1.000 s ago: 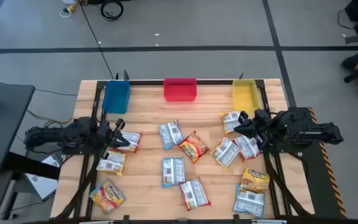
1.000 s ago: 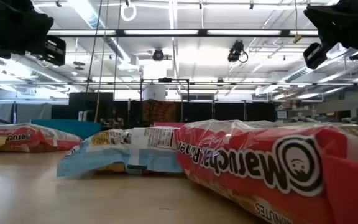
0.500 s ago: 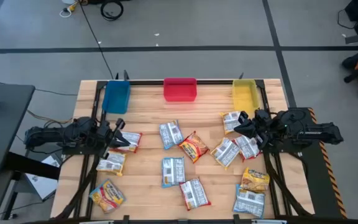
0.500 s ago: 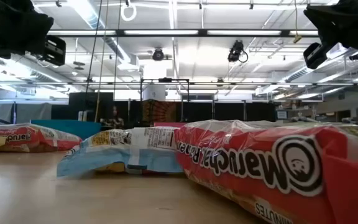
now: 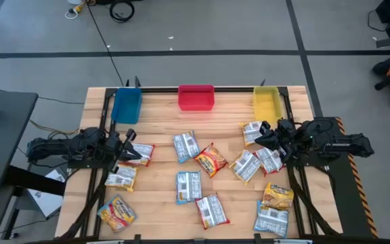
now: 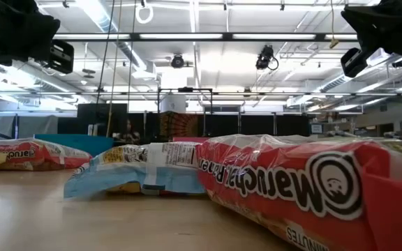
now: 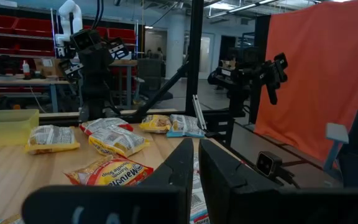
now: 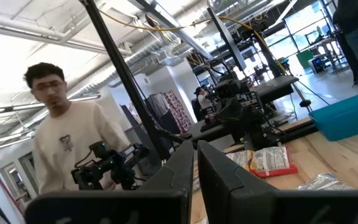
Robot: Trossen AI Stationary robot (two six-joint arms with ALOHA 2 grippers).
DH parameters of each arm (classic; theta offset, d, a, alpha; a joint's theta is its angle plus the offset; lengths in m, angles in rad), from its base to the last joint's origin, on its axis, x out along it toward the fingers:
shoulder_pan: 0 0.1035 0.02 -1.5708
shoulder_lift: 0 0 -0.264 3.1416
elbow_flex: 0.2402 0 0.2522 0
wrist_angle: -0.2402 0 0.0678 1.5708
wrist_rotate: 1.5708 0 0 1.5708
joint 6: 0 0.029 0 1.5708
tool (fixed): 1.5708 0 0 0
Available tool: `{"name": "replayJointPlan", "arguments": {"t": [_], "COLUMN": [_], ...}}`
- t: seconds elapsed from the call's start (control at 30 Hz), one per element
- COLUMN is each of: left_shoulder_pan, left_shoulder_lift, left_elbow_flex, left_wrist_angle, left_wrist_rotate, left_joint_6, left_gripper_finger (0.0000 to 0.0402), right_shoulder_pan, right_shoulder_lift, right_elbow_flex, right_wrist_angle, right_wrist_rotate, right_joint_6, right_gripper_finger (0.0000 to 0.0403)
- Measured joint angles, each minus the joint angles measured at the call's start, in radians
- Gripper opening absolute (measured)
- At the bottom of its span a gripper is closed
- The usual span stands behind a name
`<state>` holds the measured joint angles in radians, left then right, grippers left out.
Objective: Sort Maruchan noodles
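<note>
Several Maruchan noodle packets lie flat and scattered on the wooden table [image 5: 161, 122]. Among them are a red-and-white one [image 5: 141, 153], a blue one [image 5: 185, 146] and an orange one [image 5: 210, 160]. My left gripper [image 5: 128, 149] hovers shut above the table's left side, over the edge of the red-and-white packet, with nothing between its fingers [image 7: 185, 163]. My right gripper [image 5: 257, 135] hovers shut above the right side, near a white-and-yellow packet [image 5: 252, 130], and is also empty [image 8: 195, 148]. In the low view both arms hang well above the tabletop.
A blue bin [image 5: 126, 105], a red bin [image 5: 196, 97] and a yellow bin [image 5: 266, 103] stand along the far edge. More packets lie near the front edge [image 5: 116, 212] [image 5: 271, 220]. A person [image 8: 67, 143] stands beyond the table in the right wrist view.
</note>
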<state>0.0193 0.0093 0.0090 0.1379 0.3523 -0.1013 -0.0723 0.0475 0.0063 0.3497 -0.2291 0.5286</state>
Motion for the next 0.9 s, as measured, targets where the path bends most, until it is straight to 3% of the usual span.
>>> {"name": "replayJointPlan", "arguments": {"t": [0.83,0.9], "left_shoulder_pan": [0.000,0.000], "left_shoulder_lift": [0.000,0.000], "left_elbow_flex": [0.000,0.000], "left_wrist_angle": [0.000,0.000], "left_wrist_rotate": [0.000,0.000], "left_joint_6": [0.000,0.000], "left_gripper_finger": [0.0032,0.0032], "right_shoulder_pan": [0.000,-0.003], "right_shoulder_lift": [0.000,0.000], "right_elbow_flex": [0.000,0.000], "right_wrist_angle": [0.000,0.011], "right_wrist_rotate": [0.000,0.040], "right_joint_6": [0.000,-0.025], "right_gripper_finger": [0.0029,0.0029]}}
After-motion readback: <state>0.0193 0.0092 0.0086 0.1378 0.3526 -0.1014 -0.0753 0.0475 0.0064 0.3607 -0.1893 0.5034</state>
